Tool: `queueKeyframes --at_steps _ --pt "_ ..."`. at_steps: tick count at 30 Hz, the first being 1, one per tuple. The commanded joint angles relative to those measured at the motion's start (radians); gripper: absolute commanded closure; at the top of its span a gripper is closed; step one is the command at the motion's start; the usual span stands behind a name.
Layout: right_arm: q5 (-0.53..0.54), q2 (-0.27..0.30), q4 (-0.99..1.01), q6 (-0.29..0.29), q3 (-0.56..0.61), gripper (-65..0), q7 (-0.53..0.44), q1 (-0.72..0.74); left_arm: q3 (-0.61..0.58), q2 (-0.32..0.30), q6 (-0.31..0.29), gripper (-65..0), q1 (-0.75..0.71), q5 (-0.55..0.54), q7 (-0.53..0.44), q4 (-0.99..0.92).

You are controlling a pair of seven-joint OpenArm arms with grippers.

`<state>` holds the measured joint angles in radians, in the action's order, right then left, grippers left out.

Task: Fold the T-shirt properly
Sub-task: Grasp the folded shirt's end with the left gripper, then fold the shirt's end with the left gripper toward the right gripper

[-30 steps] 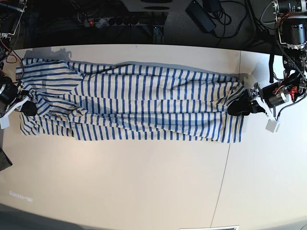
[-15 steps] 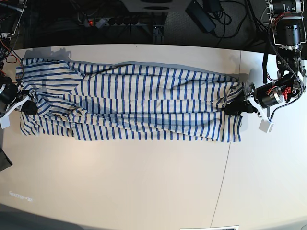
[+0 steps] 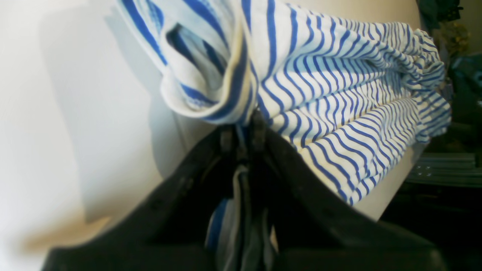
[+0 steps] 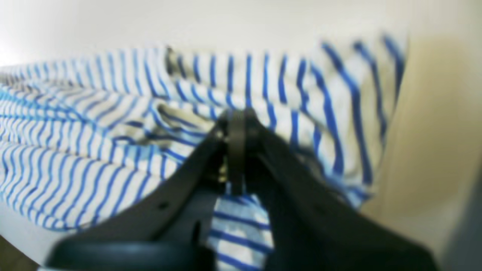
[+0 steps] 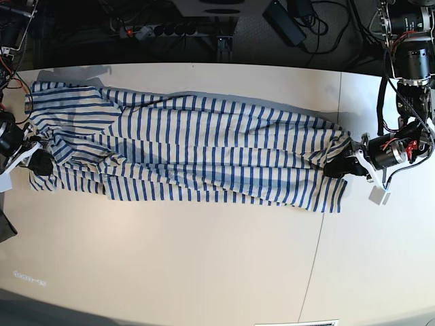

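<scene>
The T-shirt [image 5: 197, 146], cream-white with thin blue stripes, lies stretched in a long band across the white table [image 5: 204, 258]. At the right end in the base view, my left gripper [image 5: 338, 168] is shut on the shirt's edge; the left wrist view shows cloth [image 3: 301, 75] pinched between the closed black jaws [image 3: 243, 128]. My right gripper [image 5: 41, 161] is at the band's left end, shut on the T-shirt [image 4: 113, 124], with striped fabric bunched around its tips [image 4: 235, 120]. Both held ends look lifted slightly off the table.
Cables and a power strip [image 5: 170, 28] lie on the dark floor beyond the table's far edge. A seam [image 5: 319, 231] runs down the table near the right. A dark object [image 5: 5, 227] pokes in at the left edge.
My left gripper has closed on the shirt's right end and pulled it slightly down and outward. The rest of the band lies much as before. The right gripper keeps its hold.
</scene>
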<state>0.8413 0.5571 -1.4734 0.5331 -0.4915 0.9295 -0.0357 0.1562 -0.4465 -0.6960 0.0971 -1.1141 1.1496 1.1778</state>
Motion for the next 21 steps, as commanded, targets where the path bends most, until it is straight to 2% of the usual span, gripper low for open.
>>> queueKeyframes --at_steps 1,8,11,14,18,21 --pt "0.015 0.024 -0.033 0.069 -0.012 0.0 -0.008 0.011 0.006 -0.030 -0.002 0.0 0.022 -0.018 -0.016 0.014" --pt "0.015 0.024 -0.071 0.069 -0.012 0.0 -0.005 0.010 0.010 -0.109 -0.002 0.0 0.034 -0.020 -0.016 0.014" --pt "0.012 0.024 -0.071 0.069 -0.012 0.0 -0.004 0.010 0.050 -0.132 -0.002 0.0 0.047 -0.027 -0.013 0.014" --pt "0.011 0.024 -0.071 0.069 -0.012 0.0 -0.004 0.010 0.089 -0.145 -0.002 0.0 0.071 -0.068 0.042 0.014" --pt "0.004 0.024 -0.071 0.069 -0.012 0.0 -0.005 0.010 0.095 -0.140 -0.002 0.0 0.085 -0.173 0.090 0.018" --pt "0.004 0.024 -0.071 0.069 -0.012 0.0 -0.005 0.010 0.092 -0.109 -0.002 0.0 0.085 -0.195 0.127 0.055"
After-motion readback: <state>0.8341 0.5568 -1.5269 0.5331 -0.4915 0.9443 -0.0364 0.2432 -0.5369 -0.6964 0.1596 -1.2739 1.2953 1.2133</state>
